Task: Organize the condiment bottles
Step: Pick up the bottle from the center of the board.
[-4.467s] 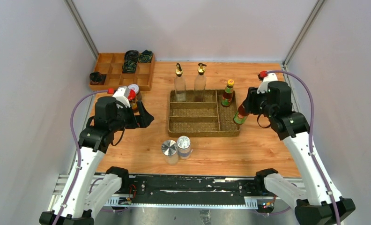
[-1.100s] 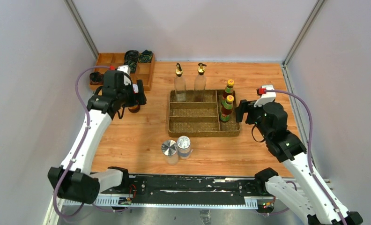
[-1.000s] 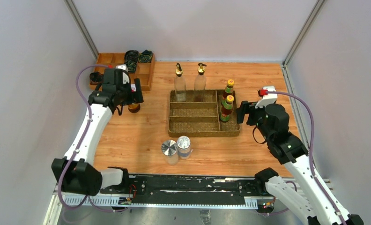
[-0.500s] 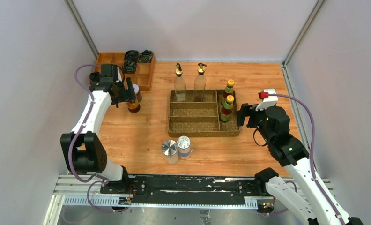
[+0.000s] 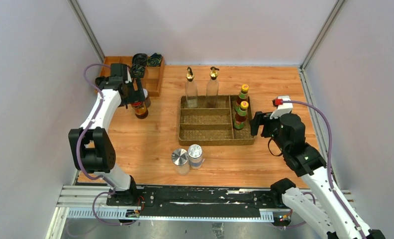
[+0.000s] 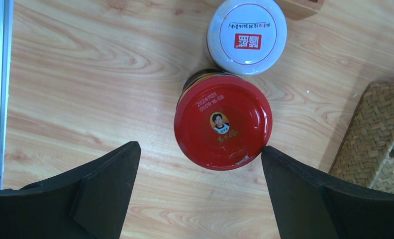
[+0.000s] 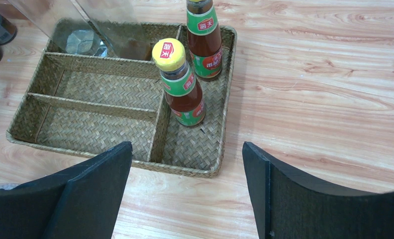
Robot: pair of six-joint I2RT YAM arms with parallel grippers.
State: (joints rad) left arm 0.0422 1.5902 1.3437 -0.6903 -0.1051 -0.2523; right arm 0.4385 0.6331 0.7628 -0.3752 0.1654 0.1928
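Note:
My left gripper [image 6: 198, 147] is open and looks straight down on the red-lidded jar [image 6: 223, 122], with the white-lidded jar [image 6: 246, 36] touching it behind. In the top view both stand at the far left, the red-lidded jar [image 5: 141, 110] just in front of my left gripper [image 5: 135, 97]. My right gripper [image 7: 186, 144] is open and empty, at the right side of the wicker tray [image 7: 110, 159]. Two sauce bottles [image 7: 181, 84] [image 7: 204, 40] stand in its right compartment. Two clear gold-spouted bottles [image 5: 191, 89] [image 5: 212, 87] stand at its back. Two silver-lidded shakers [image 5: 179, 160] [image 5: 195, 155] stand before the tray.
A wooden divided box [image 5: 155, 82] holding dark rolled cloths [image 5: 139, 62] sits at the back left, just behind the jars. The wicker tray [image 5: 215, 142] has two long compartments with nothing in them. Grey walls close in both sides.
The second sauce bottle now stands in the tray's right compartment, and my right gripper has let go and drawn back. My left arm has swung back-left until its gripper is over the jars.

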